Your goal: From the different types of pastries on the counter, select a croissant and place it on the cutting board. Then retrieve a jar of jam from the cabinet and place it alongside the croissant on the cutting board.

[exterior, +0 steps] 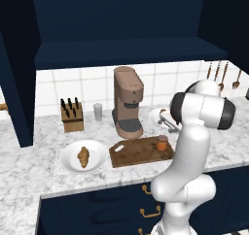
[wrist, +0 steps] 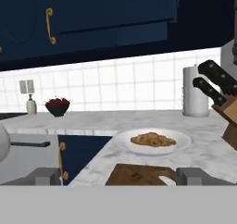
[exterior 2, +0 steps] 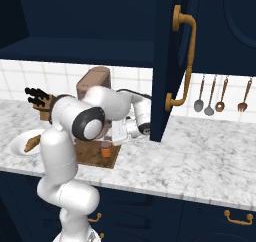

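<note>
The orange-brown jar of jam (exterior: 162,142) (exterior 2: 105,149) stands upright on the right end of the dark wooden cutting board (exterior: 138,153) (wrist: 139,174). My gripper (wrist: 119,176) is open, its fingertips wide apart with nothing between them, raised above the counter and away from the jar. A golden-tan elongated pastry, the croissant (exterior: 83,157) (wrist: 153,139) (exterior 2: 32,143), lies on a round white plate (exterior: 99,154) left of the board. The navy cabinet (exterior: 126,52) above shows its shelf recess, and its door (exterior 2: 165,61) stands open.
A brown coffee machine (exterior: 128,103) stands just behind the board. A knife block (exterior: 72,115) and a grey-white cup (exterior: 98,111) sit against the tiled wall. A second white plate (exterior: 156,116) lies behind my arm. Utensils (exterior 2: 220,93) hang at the right.
</note>
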Available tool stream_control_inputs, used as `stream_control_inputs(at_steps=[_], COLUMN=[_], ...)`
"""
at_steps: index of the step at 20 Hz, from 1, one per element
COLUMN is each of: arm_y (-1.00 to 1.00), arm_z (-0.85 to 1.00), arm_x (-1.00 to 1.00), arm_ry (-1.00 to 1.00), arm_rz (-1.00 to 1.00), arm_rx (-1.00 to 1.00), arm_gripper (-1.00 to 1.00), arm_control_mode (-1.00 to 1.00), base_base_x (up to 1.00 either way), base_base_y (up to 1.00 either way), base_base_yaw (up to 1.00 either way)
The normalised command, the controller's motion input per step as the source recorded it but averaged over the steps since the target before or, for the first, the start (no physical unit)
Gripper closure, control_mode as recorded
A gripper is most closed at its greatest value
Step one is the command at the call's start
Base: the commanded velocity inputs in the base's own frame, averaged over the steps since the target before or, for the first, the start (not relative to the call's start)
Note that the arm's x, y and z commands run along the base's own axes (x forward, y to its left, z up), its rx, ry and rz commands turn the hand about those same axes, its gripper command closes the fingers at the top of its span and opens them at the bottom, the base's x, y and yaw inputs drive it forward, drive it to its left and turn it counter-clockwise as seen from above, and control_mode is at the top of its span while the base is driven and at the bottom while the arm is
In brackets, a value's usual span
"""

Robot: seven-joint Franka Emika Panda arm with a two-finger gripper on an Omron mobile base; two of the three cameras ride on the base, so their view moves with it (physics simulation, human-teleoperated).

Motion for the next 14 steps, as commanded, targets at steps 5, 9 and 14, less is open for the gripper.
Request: stream_control_inputs(at_steps=[5, 9, 14], arm_y=[0.53, 0.13, 0.02], arm_z=[0.27, 0.24, 0.13], arm_x=[-0.06, -0.03, -0.03], arm_ry=[-0.18, -0.22, -0.15], arm_rz=[-0.10, 0.00, 0.07], arm_rx=[-0.33, -0.33, -0.24], arm_gripper=[-1.00, -1.00, -1.00], arm_control_mode=[-1.00, -1.00, -1.00], base_base_x=[0.00, 0.00, 0.00], base_base_y=[0.00, 0.00, 0.00], base_base_yaw=[0.00, 0.00, 0.00])
